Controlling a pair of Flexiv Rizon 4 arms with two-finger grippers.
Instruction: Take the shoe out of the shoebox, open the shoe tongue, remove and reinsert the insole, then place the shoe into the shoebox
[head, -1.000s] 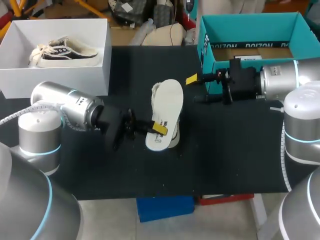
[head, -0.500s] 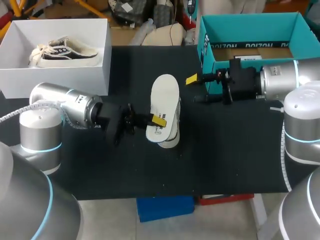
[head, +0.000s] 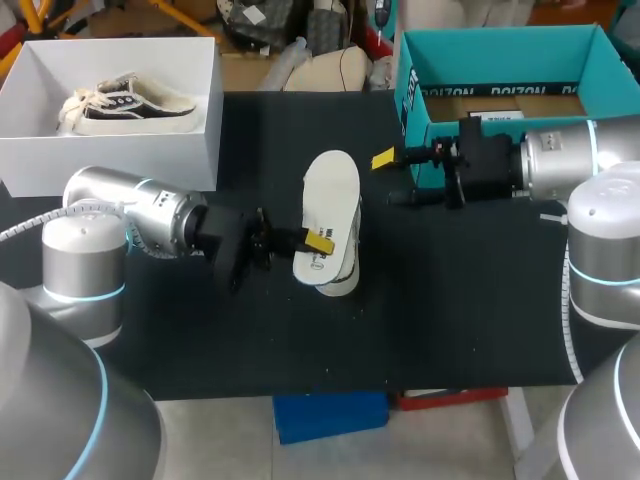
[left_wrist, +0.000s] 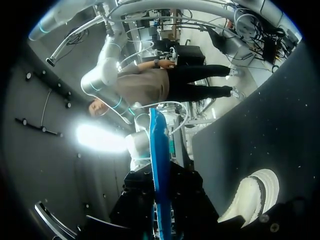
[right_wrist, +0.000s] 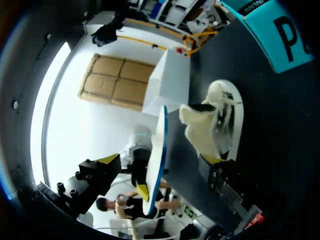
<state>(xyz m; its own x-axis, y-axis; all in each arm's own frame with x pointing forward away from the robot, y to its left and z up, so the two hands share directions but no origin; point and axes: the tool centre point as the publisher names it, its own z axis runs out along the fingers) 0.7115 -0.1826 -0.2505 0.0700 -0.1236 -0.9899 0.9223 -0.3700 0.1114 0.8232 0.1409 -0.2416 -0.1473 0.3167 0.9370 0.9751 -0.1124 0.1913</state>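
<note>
A white insole (head: 330, 205) is held roughly level over the middle of the black table, with my left gripper (head: 314, 243) shut on its near end. In the left wrist view the insole (left_wrist: 159, 165) shows edge-on with a blue underside between the fingers. Just under and beside it lies the white shoe (head: 346, 278), also seen as a shoe (left_wrist: 252, 194) beside the left gripper. My right gripper (head: 392, 180) stands open to the right of the insole, in front of the teal box, with nothing in it. From the right wrist, the shoe (right_wrist: 215, 117) lies ahead with its tongue up.
A white shoebox (head: 205, 130) at the back left holds a second, dark-and-cream shoe (head: 135, 103). An open teal box (head: 415, 95) stands at the back right, behind my right gripper. The black table (head: 460, 300) ends close to the front.
My left gripper has swung the insole's far end to the left, shifting it slightly back. The right arm has not moved.
</note>
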